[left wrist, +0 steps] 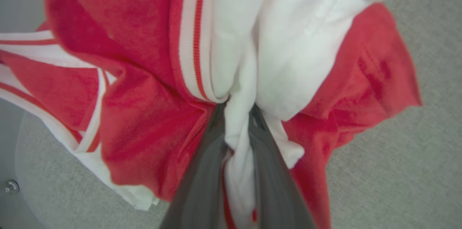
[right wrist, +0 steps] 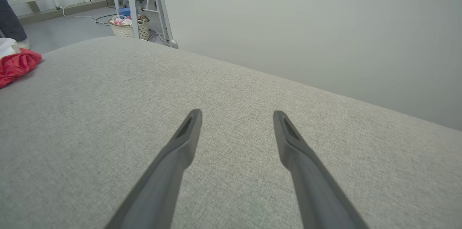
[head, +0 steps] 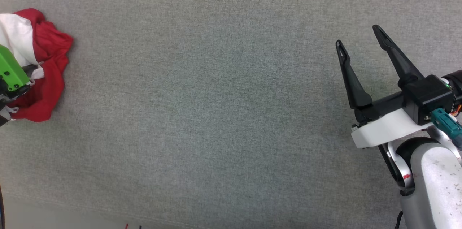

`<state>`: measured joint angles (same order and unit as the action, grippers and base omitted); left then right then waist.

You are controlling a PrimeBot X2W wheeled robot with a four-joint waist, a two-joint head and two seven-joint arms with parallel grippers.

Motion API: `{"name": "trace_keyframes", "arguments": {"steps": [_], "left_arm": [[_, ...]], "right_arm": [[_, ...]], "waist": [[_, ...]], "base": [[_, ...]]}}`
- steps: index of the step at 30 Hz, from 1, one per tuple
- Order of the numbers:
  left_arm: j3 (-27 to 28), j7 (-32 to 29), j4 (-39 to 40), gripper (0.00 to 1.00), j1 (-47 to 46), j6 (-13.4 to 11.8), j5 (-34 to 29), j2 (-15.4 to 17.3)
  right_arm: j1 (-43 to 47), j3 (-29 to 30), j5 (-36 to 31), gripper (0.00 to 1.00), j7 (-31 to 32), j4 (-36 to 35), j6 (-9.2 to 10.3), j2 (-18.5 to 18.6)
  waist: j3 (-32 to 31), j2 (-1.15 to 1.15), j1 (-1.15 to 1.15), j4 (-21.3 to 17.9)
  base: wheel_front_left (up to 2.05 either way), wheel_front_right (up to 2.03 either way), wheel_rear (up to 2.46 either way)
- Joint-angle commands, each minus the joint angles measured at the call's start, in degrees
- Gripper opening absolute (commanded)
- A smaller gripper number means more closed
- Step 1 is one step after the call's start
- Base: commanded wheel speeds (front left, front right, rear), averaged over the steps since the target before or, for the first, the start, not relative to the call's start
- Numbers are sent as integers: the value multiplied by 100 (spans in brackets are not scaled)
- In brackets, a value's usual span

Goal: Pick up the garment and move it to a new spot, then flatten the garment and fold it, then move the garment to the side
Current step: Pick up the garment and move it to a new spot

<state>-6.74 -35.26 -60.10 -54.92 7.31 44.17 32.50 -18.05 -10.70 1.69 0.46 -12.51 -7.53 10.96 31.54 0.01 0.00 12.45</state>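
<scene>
The garment [head: 47, 66] is a crumpled red and white bundle at the far left edge of the grey table in the head view. My left gripper [left wrist: 236, 111] is shut on a white fold of the garment [left wrist: 144, 88], whose striped trim shows beside the dark fingers [left wrist: 202, 171]. A green part of the left wrist [head: 11, 72] covers part of the bundle. My right gripper [head: 359, 37] hangs open at the right above bare cloth, far from the garment [right wrist: 16, 64]. Nothing is between its fingers [right wrist: 180, 149].
The table [head: 216, 95] is covered in grey fabric; its near edge runs along the bottom of the head view. Beyond the table's far edge stand a woven basket [right wrist: 129, 28], a metal frame [right wrist: 133, 1] and cables on the floor. A person's leg and shoe [right wrist: 12, 26] show at the far left.
</scene>
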Motion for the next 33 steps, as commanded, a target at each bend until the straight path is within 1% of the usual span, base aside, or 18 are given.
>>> {"name": "trace_keyframes", "arguments": {"steps": [1, 6, 15, 17, 23, 25, 30, 31, 33], "left_arm": [[-88, 155, -44, 0, 151, 13, -74, -203], [-267, 772, 142, 0, 97, 15, -315, -89], [-573, 2024, 649, 0, 72, 16, -653, -124], [-649, 2316, 737, 0, 67, -60, -794, -149], [-790, 2960, 1129, 0, 188, -297, -986, -455], [-922, 3012, 1309, 0, 296, -299, -1075, -539], [-1211, 2880, 1800, 0, 572, -256, -1156, -752], [-1395, 2769, 2197, 0, 767, -256, -1214, -859], [-1493, 2666, 2449, 0, 905, -255, -1208, -940]], "right_arm": [[-57, 35, 9, 100, -57, 34, 4, -40], [102, 180, 47, 100, -187, 221, 4, -186], [496, 560, 101, 100, -424, 521, 4, -510], [583, 639, 115, 100, -464, 581, 4, -573], [865, 831, 170, 100, -593, 724, 4, -730], [950, 877, 187, 100, -606, 738, 4, -760], [1153, 1035, 191, 100, -604, 705, 4, -793], [1268, 1141, 188, 100, -593, 669, 4, -802], [1339, 1194, 231, 100, -584, 646, 4, -805]], "waist": [[-156, -1, 0, 21], [-561, -1, 0, 81], [-1299, -1, 0, 179], [-1446, -1, 0, 166], [-1900, -1, 0, 9], [-2010, -1, 0, -85], [-2192, -1, 0, -353], [-2287, -1, 0, -579], [-2339, -1, 0, -732]], "base": [[0, 0, 0], [0, 0, 0], [0, 0, 0], [0, 0, 0], [0, 0, 0], [0, 0, 0], [0, 0, 0], [0, 0, 0], [0, 0, 0]]}}
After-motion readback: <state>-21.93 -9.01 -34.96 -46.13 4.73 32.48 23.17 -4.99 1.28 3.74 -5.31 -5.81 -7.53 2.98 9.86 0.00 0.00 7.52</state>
